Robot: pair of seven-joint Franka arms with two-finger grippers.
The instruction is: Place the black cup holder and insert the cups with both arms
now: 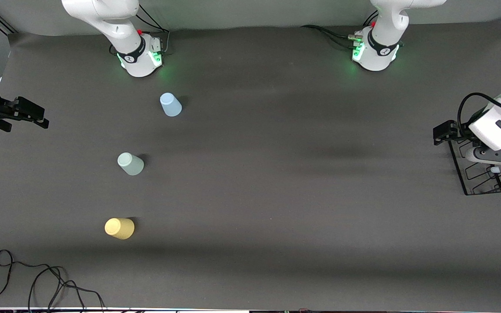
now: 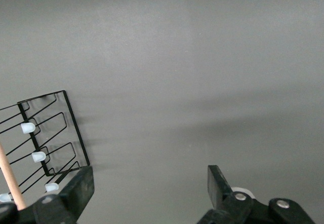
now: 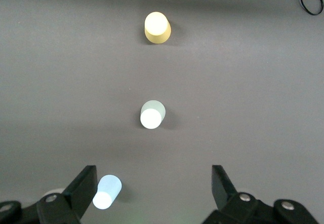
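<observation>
Left gripper point(image 2: 147, 193): released, over the black cup holder point(image 1: 479, 174)
Right gripper point(image 3: 152, 196): released, empty
Cups point(image 1: 131, 164): well apart from the holder, toward the right arm's end

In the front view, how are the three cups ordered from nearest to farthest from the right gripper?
The right gripper hangs open at the right arm's end of the table.
1. The green cup, middle of the row.
2. The blue cup, nearest the robots' bases; nearly tied with the yellow one.
3. The yellow cup, nearest the front camera.
</observation>
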